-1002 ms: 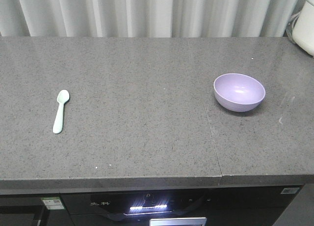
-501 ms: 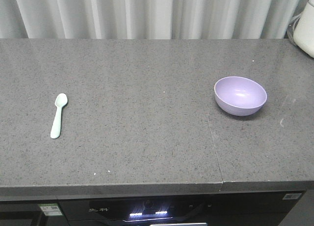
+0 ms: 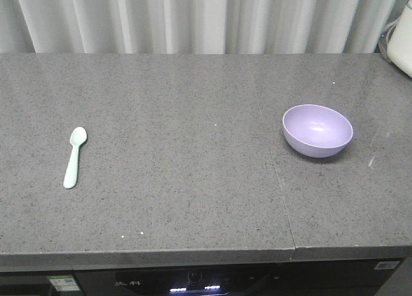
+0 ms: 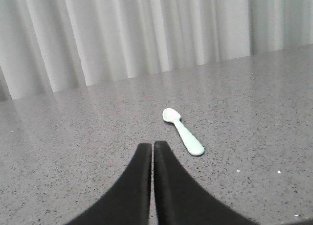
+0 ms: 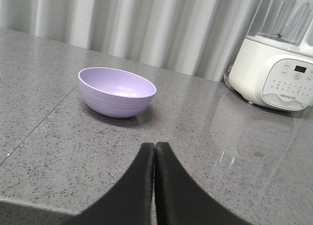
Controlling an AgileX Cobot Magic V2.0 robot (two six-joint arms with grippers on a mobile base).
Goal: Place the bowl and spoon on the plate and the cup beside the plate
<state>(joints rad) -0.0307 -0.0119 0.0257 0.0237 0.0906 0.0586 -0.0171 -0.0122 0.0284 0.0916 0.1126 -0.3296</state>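
A mint-green spoon (image 3: 74, 157) lies on the grey counter at the left, bowl end pointing away from me. In the left wrist view the spoon (image 4: 183, 131) sits just ahead and to the right of my left gripper (image 4: 152, 145), which is shut and empty. A lavender bowl (image 3: 317, 130) stands upright on the right part of the counter. In the right wrist view the bowl (image 5: 117, 91) is ahead and to the left of my right gripper (image 5: 155, 146), also shut with nothing in it. The plate and the cup are out of view.
A white blender base (image 5: 275, 73) stands at the far right corner, its edge visible in the front view (image 3: 402, 45). A pleated curtain (image 3: 206, 19) runs behind the counter. A seam (image 3: 280, 193) crosses the counter left of the bowl. The counter's front edge (image 3: 206, 252) drops to a dark appliance.
The front view has shifted: the counter, spoon and bowl sit lower in the frame and the appliance front shows less. The spoon and bowl have not moved on the counter.
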